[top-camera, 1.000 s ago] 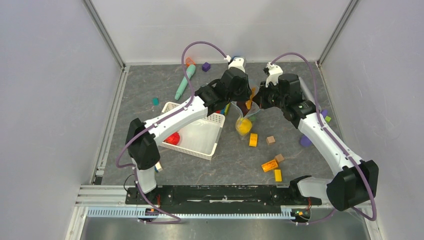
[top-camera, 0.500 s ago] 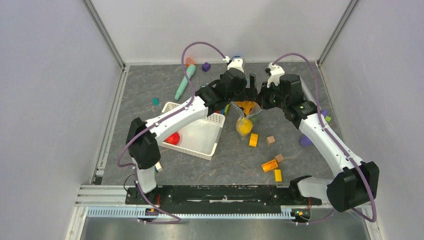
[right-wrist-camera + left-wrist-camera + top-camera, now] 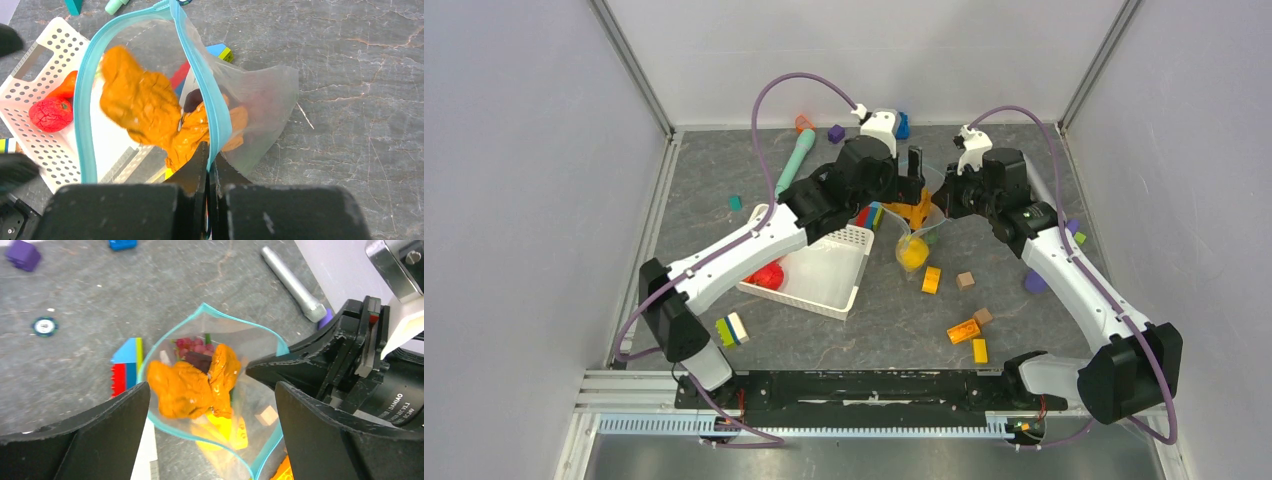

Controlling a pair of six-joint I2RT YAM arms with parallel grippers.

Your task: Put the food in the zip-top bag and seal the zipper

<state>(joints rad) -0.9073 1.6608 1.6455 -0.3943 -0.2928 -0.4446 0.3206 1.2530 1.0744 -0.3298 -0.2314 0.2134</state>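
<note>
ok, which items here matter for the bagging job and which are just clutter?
Job: zip-top bag, zipper, orange food inside, red fruit, carrot, right gripper.
Clutter: white basket, teal marker toy, purple block, wooden block.

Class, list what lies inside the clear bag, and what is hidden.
In the bag: an orange lump on top, pink grapes, a dark piece, a yellow piece below. Anything beneath the lump is covered.

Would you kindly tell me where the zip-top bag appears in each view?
Top external: zip-top bag just above centre.
Left wrist: centre, mouth open.
Right wrist: upper centre, rim pinched in the right gripper.
Shared landmark: the orange food inside it.
</note>
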